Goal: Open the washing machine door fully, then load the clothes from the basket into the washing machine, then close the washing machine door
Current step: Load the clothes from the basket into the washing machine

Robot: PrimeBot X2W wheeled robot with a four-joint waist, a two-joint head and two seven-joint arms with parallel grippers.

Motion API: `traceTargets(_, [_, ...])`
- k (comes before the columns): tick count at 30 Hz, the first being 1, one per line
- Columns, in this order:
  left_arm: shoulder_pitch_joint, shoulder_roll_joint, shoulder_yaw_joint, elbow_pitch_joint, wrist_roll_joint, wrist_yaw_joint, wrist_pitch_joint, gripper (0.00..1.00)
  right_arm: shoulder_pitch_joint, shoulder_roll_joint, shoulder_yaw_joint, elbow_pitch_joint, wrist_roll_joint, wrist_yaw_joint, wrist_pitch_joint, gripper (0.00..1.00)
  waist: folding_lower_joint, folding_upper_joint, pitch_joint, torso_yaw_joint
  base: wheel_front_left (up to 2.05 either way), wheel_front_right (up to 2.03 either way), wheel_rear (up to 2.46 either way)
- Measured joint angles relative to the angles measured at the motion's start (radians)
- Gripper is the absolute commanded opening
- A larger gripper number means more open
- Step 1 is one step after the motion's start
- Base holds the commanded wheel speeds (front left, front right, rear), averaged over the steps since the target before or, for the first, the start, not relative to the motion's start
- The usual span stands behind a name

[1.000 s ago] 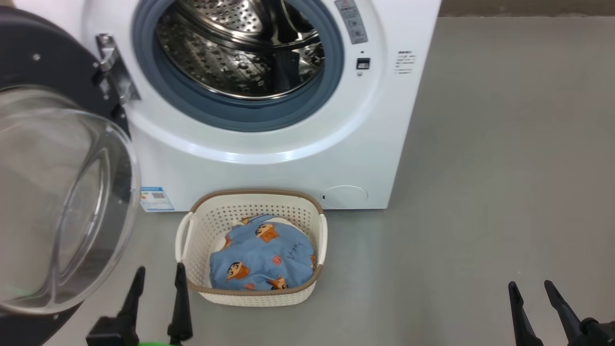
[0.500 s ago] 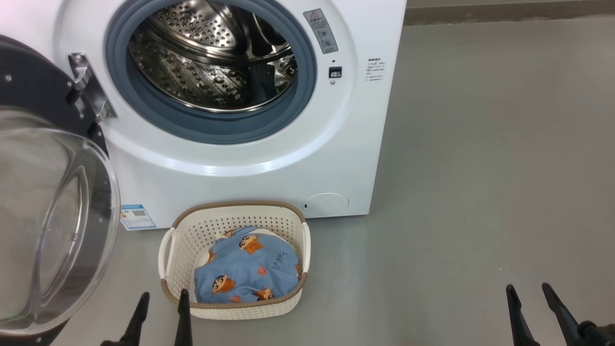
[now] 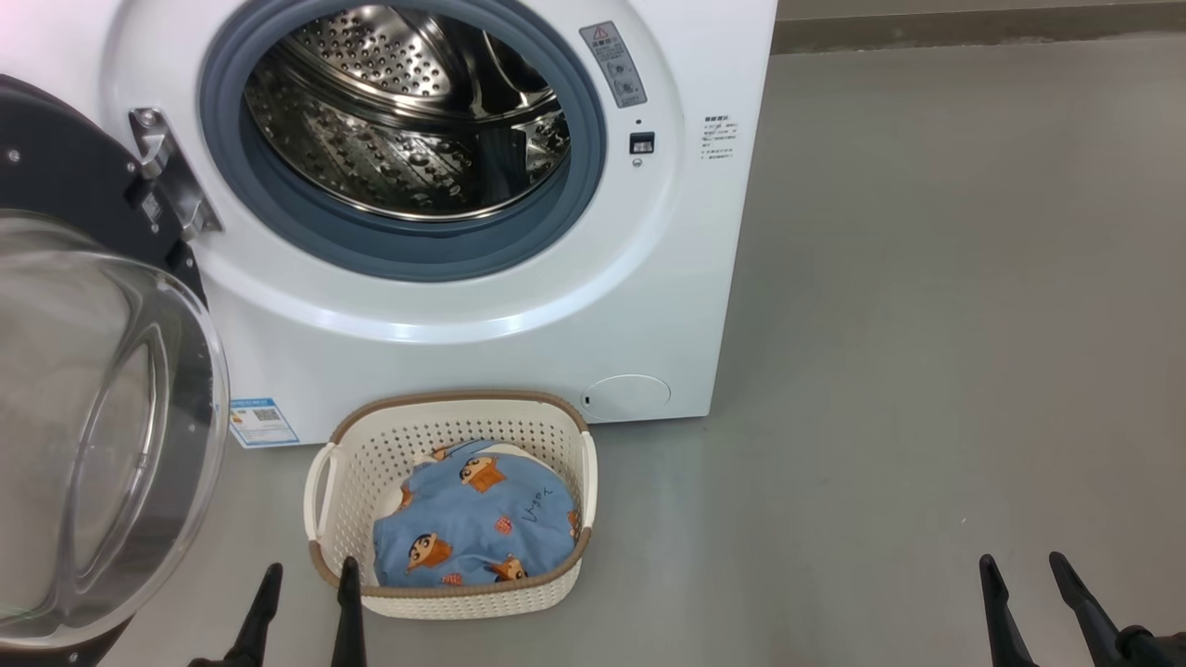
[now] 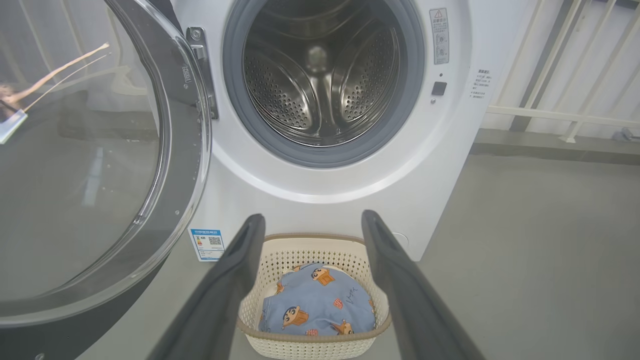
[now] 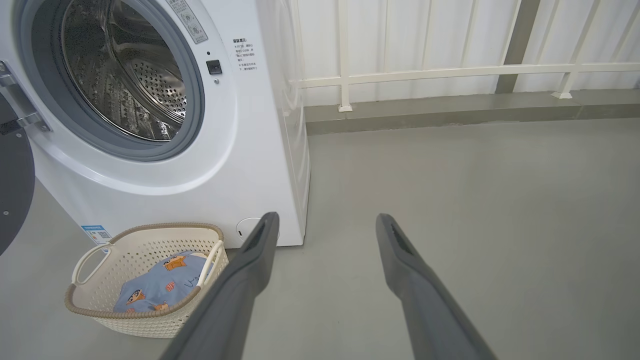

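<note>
- The left gripper (image 3: 309, 569) sits at the lower left of the head view with its jaws wide apart and nothing between them. One fingertip shows against the near left corner of the basket, and contact cannot be judged.
- The right gripper (image 3: 1022, 561) sits at the lower right, well apart from the basket. Its jaws are also spread and empty, over bare grey floor (image 3: 927, 324).
- The basket (image 3: 468, 600) stands upright on the floor just in front of the washing machine, slightly left of its middle. In the left wrist view it lies between the two left fingers.
- The clothes (image 3: 482, 528) lie bunched inside the basket, filling most of its bottom and staying below the brown rim.
- The washing machine door (image 3: 93, 417) is swung out to the machine's left on its metal hinge (image 3: 171, 176). Its clear glass bowl bulges toward the robot, and the black frame shows behind it.
- The washing machine (image 3: 463, 352) faces the robot with its opening uncovered. A blue label sticker (image 3: 263, 421) and a round cover (image 3: 628, 396) sit low on its front.
- Inside the grey-blue gasket (image 3: 408, 255) is the steel perforated drum (image 3: 398, 120), with no fabric visible in it.
- Behind the machine, the right wrist view shows a white railing (image 5: 450, 72) along a pale wall.
</note>
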Motion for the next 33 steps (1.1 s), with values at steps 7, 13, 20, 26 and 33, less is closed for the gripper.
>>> traceTargets(7, [0.000,0.000,-0.002,0.004,0.009,0.000,0.000,1.00,0.000,0.001,-0.003,-0.001,0.000,0.000,0.000,1.00,0.0000,0.0000,-0.001,0.008,0.00,0.00,0.00])
traceTargets(13, [0.000,0.000,-0.005,0.006,0.016,0.007,0.000,1.00,0.000,0.002,-0.003,-0.001,0.000,0.000,0.000,1.00,0.0000,0.0000,0.000,0.015,0.00,0.00,0.00])
traceTargets(20, [0.000,0.000,-0.007,0.006,0.018,0.011,0.000,1.00,0.000,0.004,-0.003,-0.001,0.000,0.000,0.000,1.00,0.0000,0.0000,0.002,0.020,0.00,0.00,0.00])
traceTargets(26, [0.000,0.000,-0.012,0.007,0.028,0.012,0.000,1.00,0.000,0.005,-0.002,-0.001,0.002,0.000,0.000,1.00,0.0000,0.0001,0.006,0.023,0.00,0.00,0.00])
traceTargets(33, [-0.001,0.000,-0.012,0.009,0.034,0.012,0.000,1.00,0.000,0.009,-0.001,0.001,0.002,0.000,0.000,1.00,0.0000,0.0000,0.007,0.022,0.00,0.00,0.00])
